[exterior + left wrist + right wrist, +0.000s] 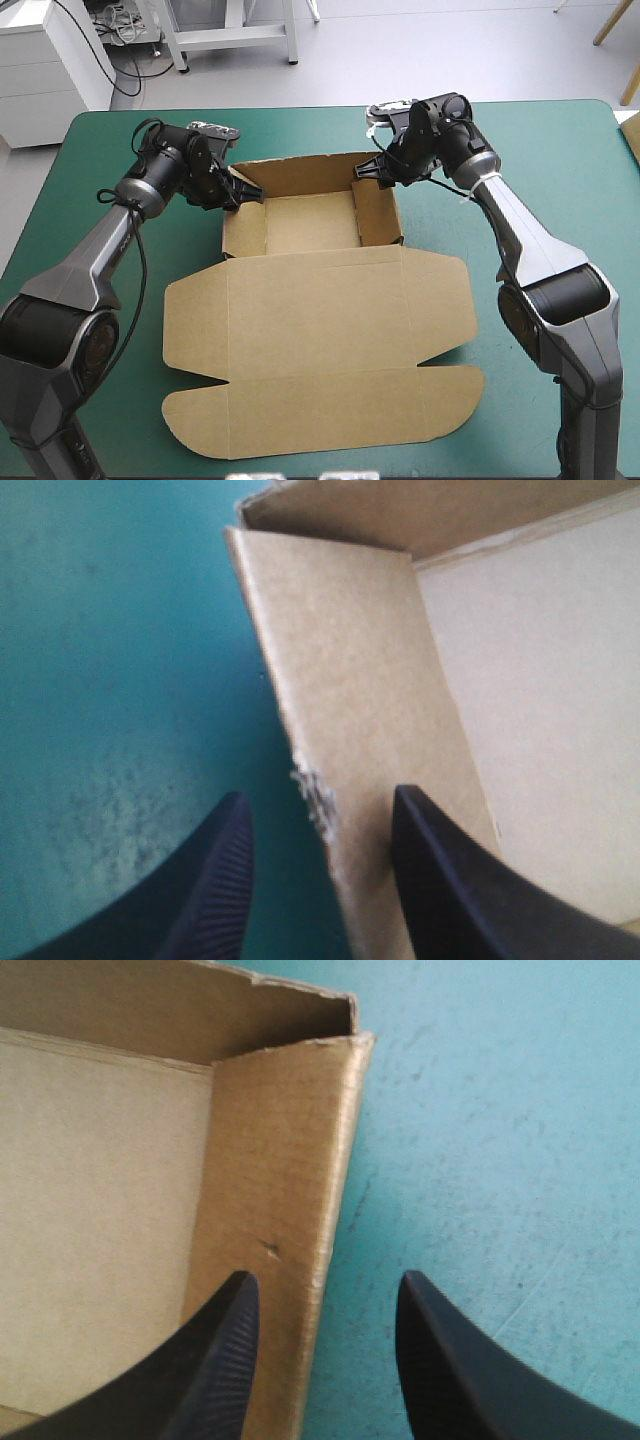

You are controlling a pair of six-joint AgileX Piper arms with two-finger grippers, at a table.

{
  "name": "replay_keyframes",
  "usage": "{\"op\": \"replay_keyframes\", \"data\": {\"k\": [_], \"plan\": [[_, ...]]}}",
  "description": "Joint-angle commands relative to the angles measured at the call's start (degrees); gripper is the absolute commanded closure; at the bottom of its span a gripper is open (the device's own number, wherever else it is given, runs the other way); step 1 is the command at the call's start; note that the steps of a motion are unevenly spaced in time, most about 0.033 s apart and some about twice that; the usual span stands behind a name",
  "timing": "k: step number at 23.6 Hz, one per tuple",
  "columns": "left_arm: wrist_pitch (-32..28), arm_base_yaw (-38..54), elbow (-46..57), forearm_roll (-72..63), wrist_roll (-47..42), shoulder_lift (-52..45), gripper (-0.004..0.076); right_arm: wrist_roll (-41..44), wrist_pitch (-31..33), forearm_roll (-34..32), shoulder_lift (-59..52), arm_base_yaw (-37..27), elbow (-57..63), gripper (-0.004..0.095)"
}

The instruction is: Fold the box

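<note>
I am looking at the left gripper [229, 196] first. It is hanging at the left side wall [244, 230] of the brown box [320, 340], nearer to that wall than the other arm is. In its own wrist view the black fingers [215, 880] are standing well apart and gripping nothing. The wall's frayed top edge [318, 795] is running between them, with one finger over the teal-green cover [110, 680] and the other over the wall's inner face.

In the middle, the box is sitting at the centre of the table. Its tray is half formed at the far end, with the back wall [300, 172] and both side walls raised. The tray's long axis is lying left to right, from one gripper to the other. The lid [320, 400] is lying flat toward the near edge, tabs spread.

On the right, the right gripper [368, 172] is mirroring this at the right side wall [378, 212]. Its fingers [225, 1360] are equally wide and empty, straddling the wall's top edge [340, 1160]. I am judging that each side wall lies directly ahead of its jaws, so the next pinch or inward push depends on that straddle.
</note>
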Motion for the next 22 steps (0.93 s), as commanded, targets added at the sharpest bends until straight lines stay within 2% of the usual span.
{"op": "replay_keyframes", "data": {"k": [1,3,7,12,17,22], "plan": [[4.98,-0.3,-3.85,-0.27,1.03,-4.19,0.0407,-0.75,-0.93,3.42,-4.98,-0.46,-2.3,0.05],[9.02,-0.3,-7.54,-1.73,4.68,-6.48,0.0407,-1.01,-0.93,3.33,-7.15,-0.2,-2.3,0.05],[11.19,-0.3,-13.45,-1.73,5.97,-14.57,0.0407,-1.01,-0.93,3.33,-11.78,-0.2,-2.18,0.05],[12.3,-0.3,-14.48,-1.73,7.52,-24.26,0.0407,-1.01,-0.93,3.33,-16.63,-0.2,-2.11,0.05],[12.3,-0.3,-12.27,-5.68,11.26,-29.84,0.0407,-1.42,-0.93,3.33,-17.8,-0.2,-2.11,0.05],[11.6,-0.3,-3.51,-8.45,13.35,-39.03,0.0408,-2.52,-0.93,2.83,-17.8,-0.2,-0.72,0.05]]}}
